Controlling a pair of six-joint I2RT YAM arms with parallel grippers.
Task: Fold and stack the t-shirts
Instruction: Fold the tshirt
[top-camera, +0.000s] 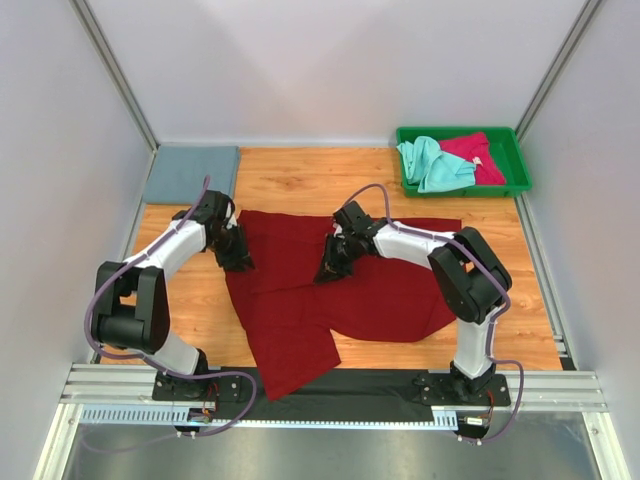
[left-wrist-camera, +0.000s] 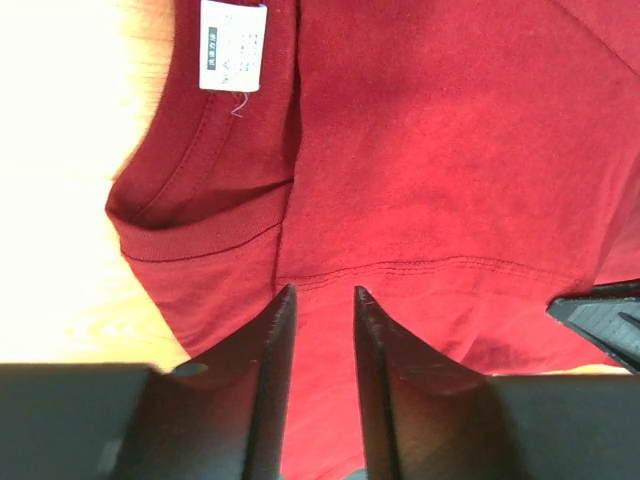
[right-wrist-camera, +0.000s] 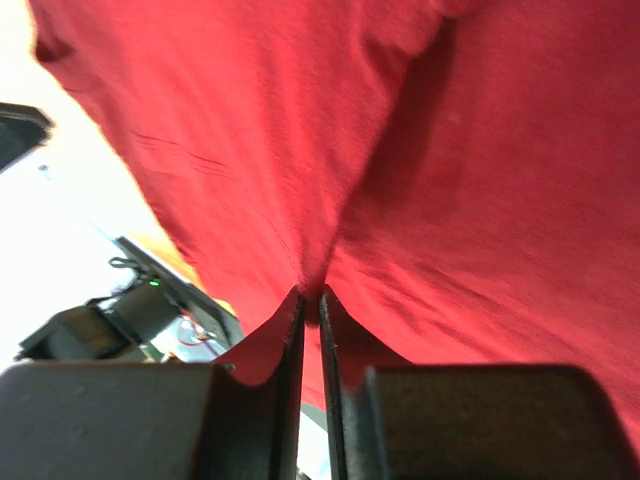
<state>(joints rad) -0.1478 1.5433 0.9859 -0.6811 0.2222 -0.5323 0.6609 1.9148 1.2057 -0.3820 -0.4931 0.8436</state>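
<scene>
The dark red t-shirt lies spread on the wooden table, one part hanging over the near edge. My left gripper rests on its left side by the collar; its jaws stand slightly apart over flat cloth. My right gripper is shut on a pinched ridge of the dark red shirt near its middle. The slate grey-blue shirt lies folded at the back left. The mint green shirt and pinkish-red shirt lie crumpled in the tray.
The green plastic tray stands at the back right corner. White walls enclose the table on three sides. A white label shows inside the collar. Bare wood lies right of the red shirt.
</scene>
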